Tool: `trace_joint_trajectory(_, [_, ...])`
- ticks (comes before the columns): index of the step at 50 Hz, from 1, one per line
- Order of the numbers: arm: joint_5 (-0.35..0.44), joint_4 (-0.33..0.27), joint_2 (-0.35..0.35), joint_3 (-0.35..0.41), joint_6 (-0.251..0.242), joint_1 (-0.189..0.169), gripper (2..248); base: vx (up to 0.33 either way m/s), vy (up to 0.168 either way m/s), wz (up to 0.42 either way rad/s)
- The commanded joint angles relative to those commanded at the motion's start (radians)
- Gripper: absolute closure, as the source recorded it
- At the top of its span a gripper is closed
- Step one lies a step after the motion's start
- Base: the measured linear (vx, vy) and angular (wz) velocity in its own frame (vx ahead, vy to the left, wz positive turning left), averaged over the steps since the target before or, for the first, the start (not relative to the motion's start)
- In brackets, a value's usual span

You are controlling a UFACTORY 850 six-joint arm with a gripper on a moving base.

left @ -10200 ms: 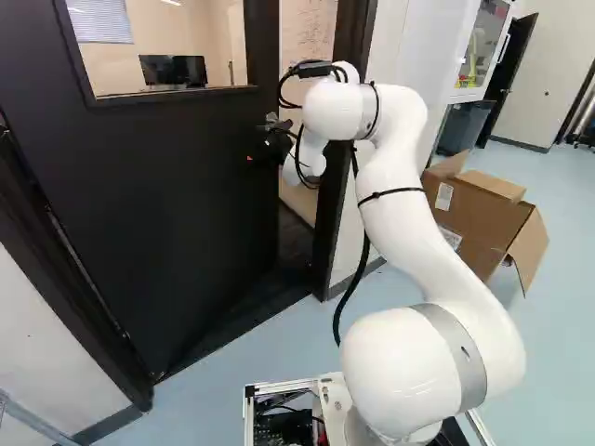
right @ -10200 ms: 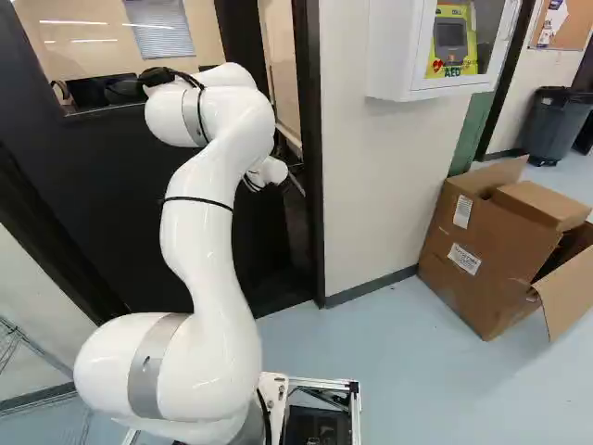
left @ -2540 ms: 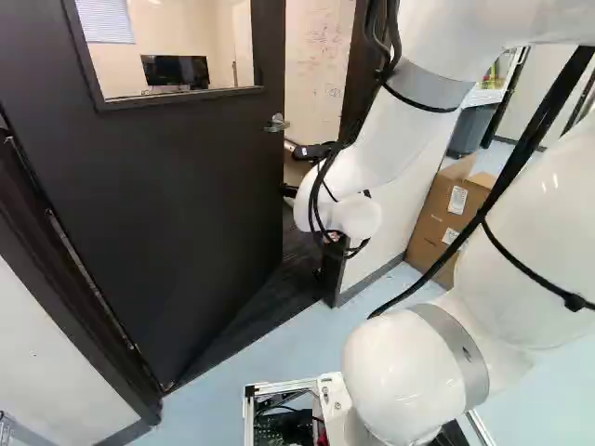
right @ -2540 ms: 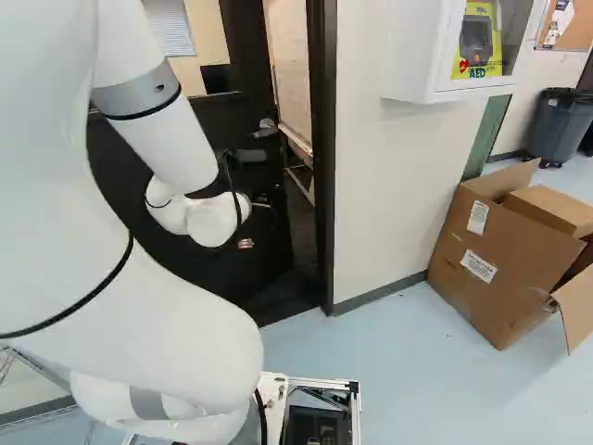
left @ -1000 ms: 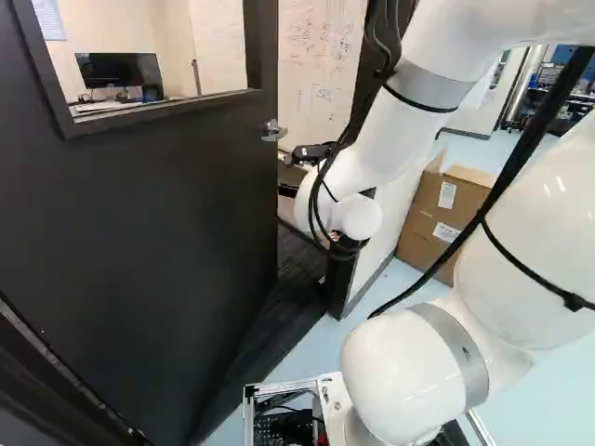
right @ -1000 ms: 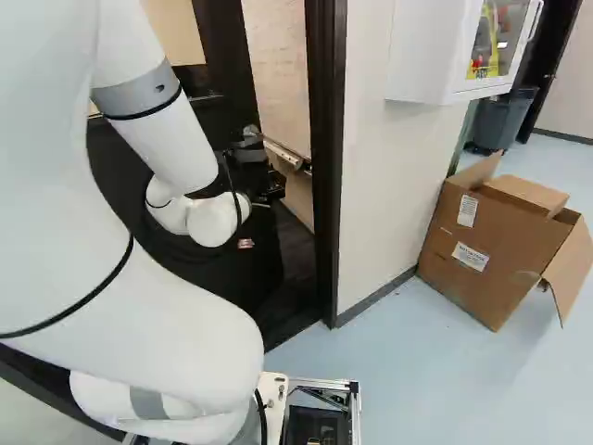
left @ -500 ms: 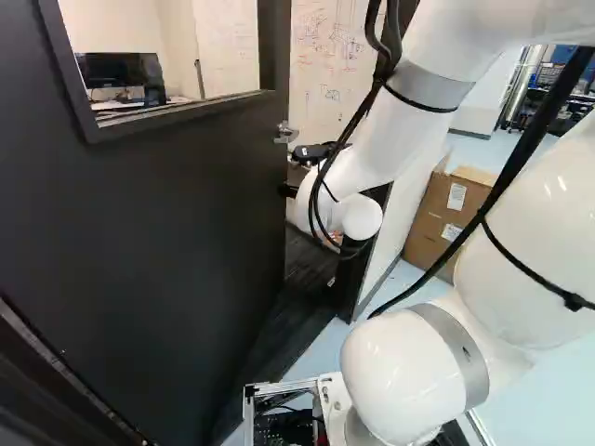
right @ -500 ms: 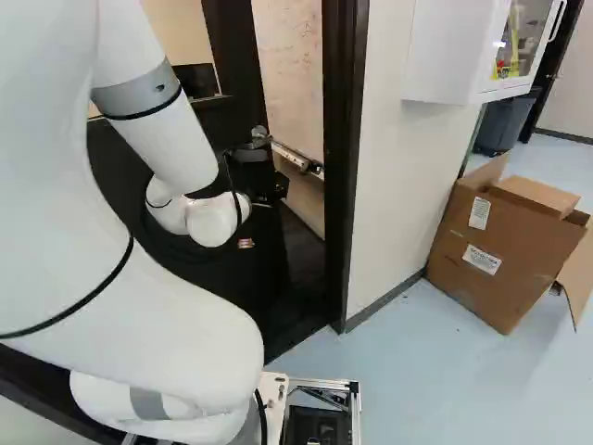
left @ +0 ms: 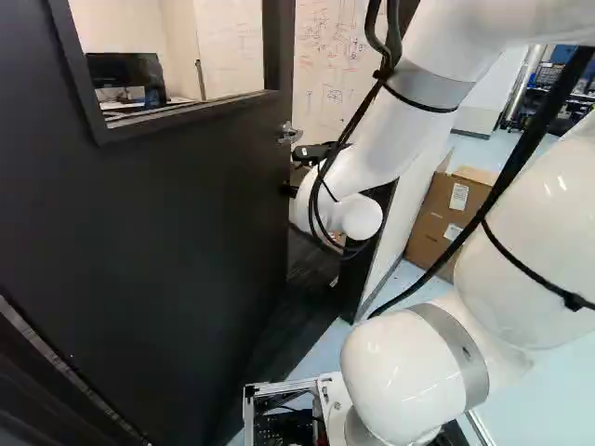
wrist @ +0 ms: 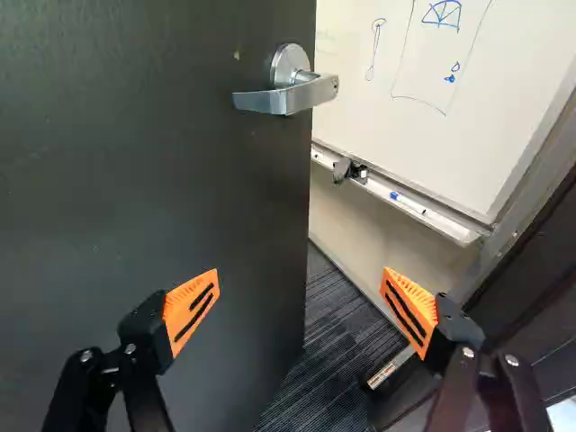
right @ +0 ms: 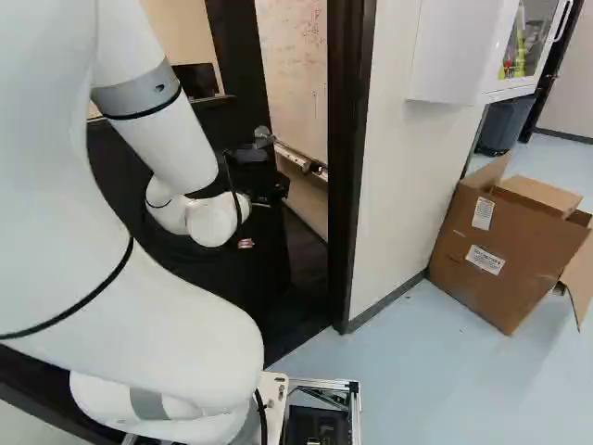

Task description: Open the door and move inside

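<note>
We have the gripper [right: 259, 219] spread wide with nothing in its hold, facing the free edge of the door [left: 158, 232], which stands partly open ahead of us. Its handle [wrist: 290, 95] is on the face toward us. Through the gap beside the frame [right: 352, 167] we see a whiteboard [wrist: 405, 72] and dark carpet [wrist: 328, 369].

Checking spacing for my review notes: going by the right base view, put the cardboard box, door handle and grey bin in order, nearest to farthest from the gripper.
1. Door handle: on the door, ahead of the gripper.
2. Cardboard box: by the wall, right of the doorway.
3. Grey bin: beyond the box.
</note>
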State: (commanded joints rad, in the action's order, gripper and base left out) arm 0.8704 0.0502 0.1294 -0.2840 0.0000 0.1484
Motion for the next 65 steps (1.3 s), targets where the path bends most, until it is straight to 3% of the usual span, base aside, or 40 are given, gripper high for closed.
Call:
trace_joint_trajectory(22, [0.0, 0.0, -0.014, -0.014, 0.0, 0.015, 3, 0.0, 0.0, 0.0])
trace_joint_trajectory(65, [0.0, 0.045, -0.056, -0.053, 0.0, 0.095, 3, 0.0, 0.0, 0.0])
